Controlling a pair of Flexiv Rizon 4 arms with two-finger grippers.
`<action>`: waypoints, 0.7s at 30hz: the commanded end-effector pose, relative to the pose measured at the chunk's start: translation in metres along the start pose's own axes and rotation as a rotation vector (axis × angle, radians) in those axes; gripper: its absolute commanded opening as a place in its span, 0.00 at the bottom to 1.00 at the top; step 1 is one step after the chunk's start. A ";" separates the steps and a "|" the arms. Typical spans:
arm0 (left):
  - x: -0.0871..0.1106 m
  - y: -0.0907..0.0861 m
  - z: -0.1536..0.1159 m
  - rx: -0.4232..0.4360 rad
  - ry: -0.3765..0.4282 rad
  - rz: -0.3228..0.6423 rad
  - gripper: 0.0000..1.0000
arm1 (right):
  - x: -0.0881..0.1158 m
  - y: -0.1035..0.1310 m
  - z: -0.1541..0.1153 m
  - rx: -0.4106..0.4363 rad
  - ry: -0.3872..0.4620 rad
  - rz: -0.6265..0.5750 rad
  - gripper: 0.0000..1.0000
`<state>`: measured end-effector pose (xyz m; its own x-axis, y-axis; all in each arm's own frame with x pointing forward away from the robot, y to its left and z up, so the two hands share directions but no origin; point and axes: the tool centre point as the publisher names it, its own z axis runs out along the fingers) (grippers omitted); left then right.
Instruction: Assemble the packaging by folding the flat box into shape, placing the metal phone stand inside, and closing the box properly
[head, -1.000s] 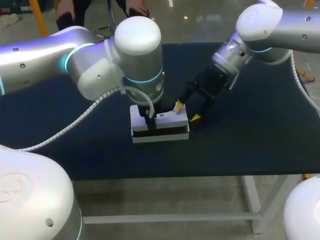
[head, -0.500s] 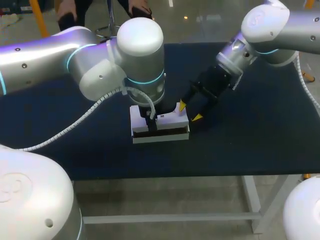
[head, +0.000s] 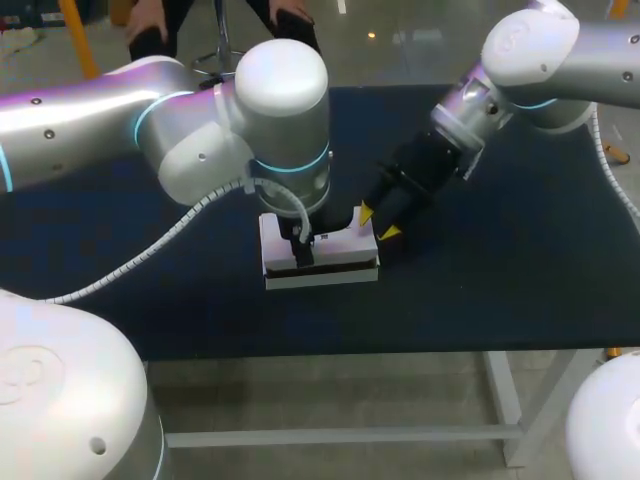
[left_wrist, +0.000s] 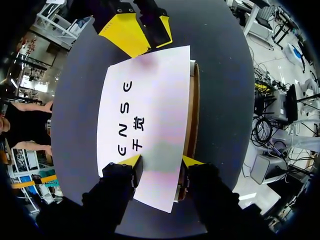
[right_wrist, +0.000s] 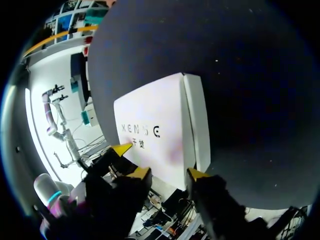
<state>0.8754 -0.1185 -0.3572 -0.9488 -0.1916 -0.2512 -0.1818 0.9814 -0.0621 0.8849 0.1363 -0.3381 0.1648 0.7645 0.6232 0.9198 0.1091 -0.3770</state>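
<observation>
Head view puts the box (head: 340, 243) on the dark matte worktop (head: 480, 280), a bit nearer the front edge than the back and roughly midway along it. It's a flat rectangular white cardboard box with a smooth lid, and a dark slit runs along its front side.

Left wrist view shows what the head view mostly hides under the left arm's (head: 280, 120) fat white wrist. The left gripper (left_wrist: 161, 162) has its fingers apart, with both yellow tips down at the lid's near end. One tip is on the white face, the other right at the edge where a brown raw-cardboard strip shows, so it isn't clamping anything.

The right gripper (head: 377, 222) is at the box's right end, fingers also apart. One tip touches the lid corner and the other is just beside the box. Right wrist view adds the plain white side wall. No view shows the inside of the box.
</observation>
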 end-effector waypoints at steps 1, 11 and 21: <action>0.003 -0.002 0.001 -0.007 -0.003 0.000 0.49 | 0.001 -0.007 -0.003 -0.017 0.001 -0.008 0.45; 0.004 -0.003 0.000 -0.007 -0.001 -0.003 0.50 | 0.006 -0.016 -0.001 -0.031 0.003 -0.043 0.01; 0.006 -0.004 -0.001 -0.011 0.001 0.002 0.55 | 0.001 -0.021 0.005 -0.032 -0.002 -0.076 0.00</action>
<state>0.8718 -0.1209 -0.3579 -0.9510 -0.1879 -0.2455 -0.1790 0.9821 -0.0585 0.8669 0.1387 -0.3330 0.0948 0.7579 0.6454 0.9383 0.1485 -0.3123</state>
